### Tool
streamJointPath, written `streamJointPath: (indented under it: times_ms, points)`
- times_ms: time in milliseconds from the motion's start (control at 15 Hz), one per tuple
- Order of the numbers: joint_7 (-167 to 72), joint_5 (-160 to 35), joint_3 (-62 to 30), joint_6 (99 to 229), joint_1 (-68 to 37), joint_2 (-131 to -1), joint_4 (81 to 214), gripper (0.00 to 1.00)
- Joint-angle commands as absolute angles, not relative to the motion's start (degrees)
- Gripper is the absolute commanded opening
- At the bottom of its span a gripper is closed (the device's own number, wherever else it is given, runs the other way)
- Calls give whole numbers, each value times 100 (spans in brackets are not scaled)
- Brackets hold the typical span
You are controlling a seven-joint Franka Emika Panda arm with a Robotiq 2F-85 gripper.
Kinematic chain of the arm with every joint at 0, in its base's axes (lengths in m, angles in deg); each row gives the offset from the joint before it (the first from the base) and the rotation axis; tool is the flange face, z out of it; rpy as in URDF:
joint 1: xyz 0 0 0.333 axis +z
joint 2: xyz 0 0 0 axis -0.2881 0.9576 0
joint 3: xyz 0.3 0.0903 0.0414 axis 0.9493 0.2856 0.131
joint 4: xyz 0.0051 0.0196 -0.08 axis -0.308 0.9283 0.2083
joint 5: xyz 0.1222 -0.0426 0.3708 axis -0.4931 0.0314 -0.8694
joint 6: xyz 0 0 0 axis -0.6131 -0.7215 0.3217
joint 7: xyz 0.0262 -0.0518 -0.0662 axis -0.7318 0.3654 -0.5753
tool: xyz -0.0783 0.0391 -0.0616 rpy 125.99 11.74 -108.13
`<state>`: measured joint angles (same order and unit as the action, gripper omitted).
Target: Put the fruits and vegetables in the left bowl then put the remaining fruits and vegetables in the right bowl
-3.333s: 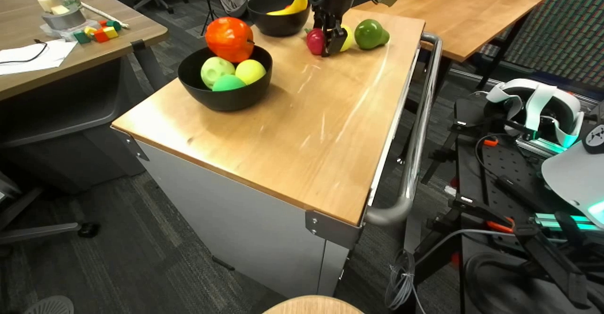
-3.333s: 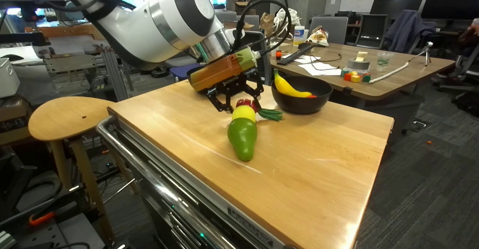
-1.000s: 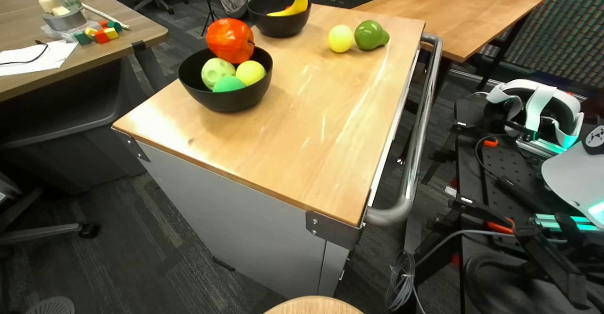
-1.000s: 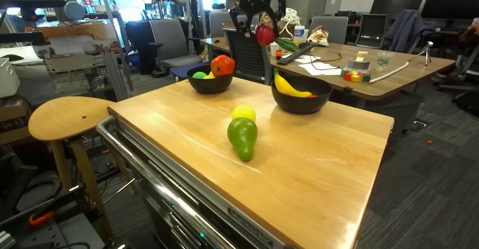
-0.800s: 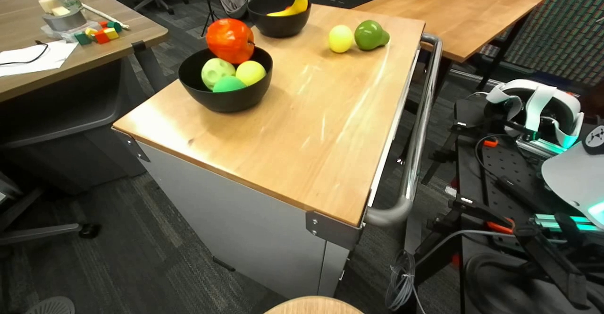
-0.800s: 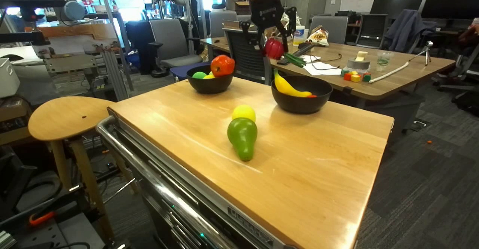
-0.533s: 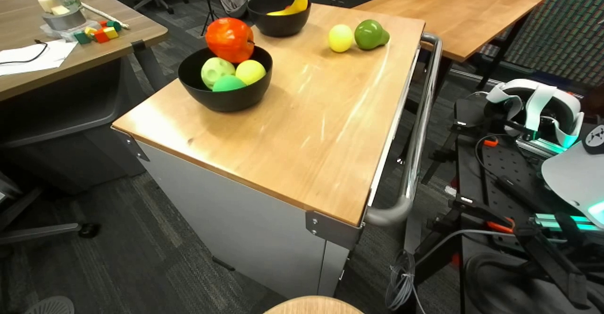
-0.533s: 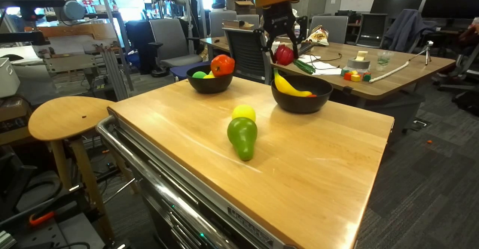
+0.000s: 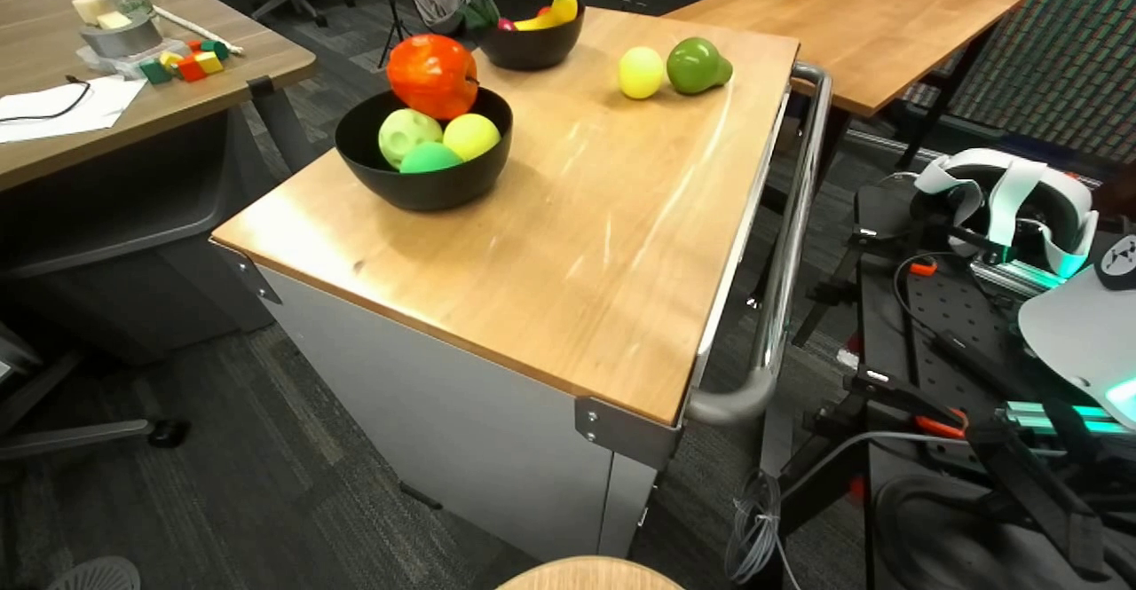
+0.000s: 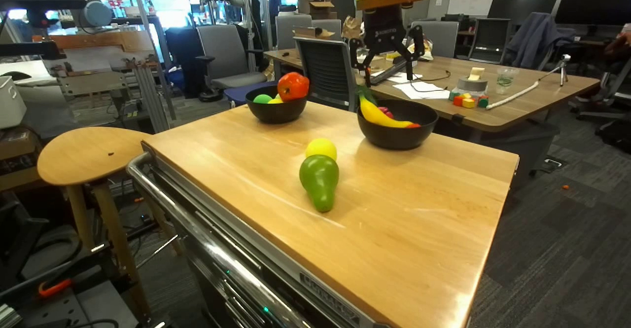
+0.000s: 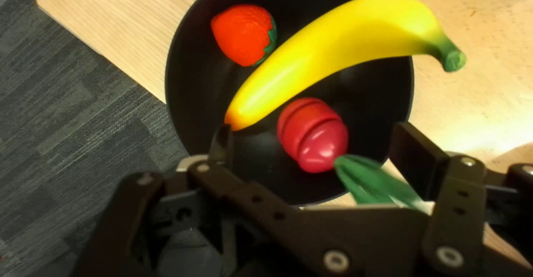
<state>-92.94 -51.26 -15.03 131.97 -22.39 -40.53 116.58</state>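
My gripper point(image 10: 388, 79) hangs open above the right bowl point(image 10: 400, 139), nothing held between its fingers. Under it in the wrist view lies a dark red radish-like piece point(image 11: 313, 134) inside that bowl, its green leaves point(image 11: 370, 181) reaching over the rim. A yellow banana point(image 11: 320, 50) and a red strawberry-like fruit point(image 11: 242, 34) share the bowl. The left bowl point(image 9: 424, 192) contains a red-orange fruit point(image 9: 432, 74), a pale green ball point(image 9: 408, 136), a yellow ball point(image 9: 472, 135) and a bright green ball point(image 9: 429, 156). On the tabletop a yellow lemon-like fruit point(image 9: 641, 73) sits beside a green pear-shaped fruit point(image 9: 696, 66).
The wooden cart top point(image 10: 419, 229) carries both bowls, with a metal rail point(image 10: 217, 249) along one side. Behind it stands a desk point(image 10: 517, 91) with papers and small colored blocks. A round stool point(image 10: 88, 153) is close to the cart.
My gripper carried the red piece from beside the yellow fruit, up and across to above the right bowl. Its fingers have since spread, and the piece has dropped in next to the banana.
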Motion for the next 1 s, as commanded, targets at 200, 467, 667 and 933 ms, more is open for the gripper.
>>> streamJointPath:
  times_ms: [200,467,667,933]
  points:
    - [-9937,-5234,-1310,12518,-2271,-3958,10628,100]
    - [-10574,-5266,-1016,13684,-2330,-4997,11878,100]
    - [-10873,-5355,-813,14802,-2474,-5445,12602,100]
    - [-10998,-5403,-934,15179,-2361,-5291,12535,100]
